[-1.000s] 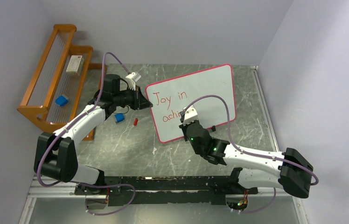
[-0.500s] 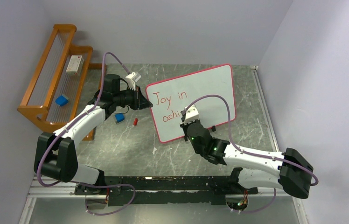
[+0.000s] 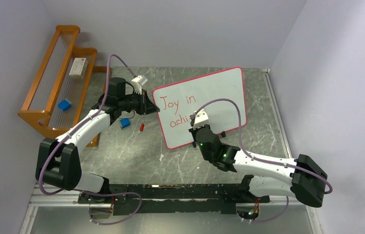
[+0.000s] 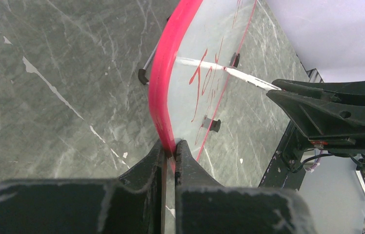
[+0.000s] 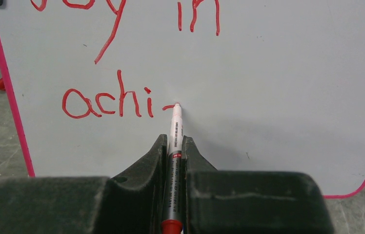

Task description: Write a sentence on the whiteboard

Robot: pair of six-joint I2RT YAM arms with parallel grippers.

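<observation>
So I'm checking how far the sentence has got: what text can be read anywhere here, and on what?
"Joy in": red handwriting, top line of the whiteboard.
"achi": red handwriting, second line, followed by a short stroke at the marker tip.
Print on the marker barrel: too small to read.
Label on the box on the wooden rack: too blurred to read.

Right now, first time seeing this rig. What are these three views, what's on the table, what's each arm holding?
Two robot arms are bolted at the table's near edge. One picture comes from a fixed camera overhead, the other two from a camera on each wrist. The left gripper is shut on the whiteboard's red edge, steadying it. The right gripper is shut on a marker, its tip on the board after "Joy in achi". A blue object and a red piece lie beside the board. A wooden rack stands far left.
</observation>
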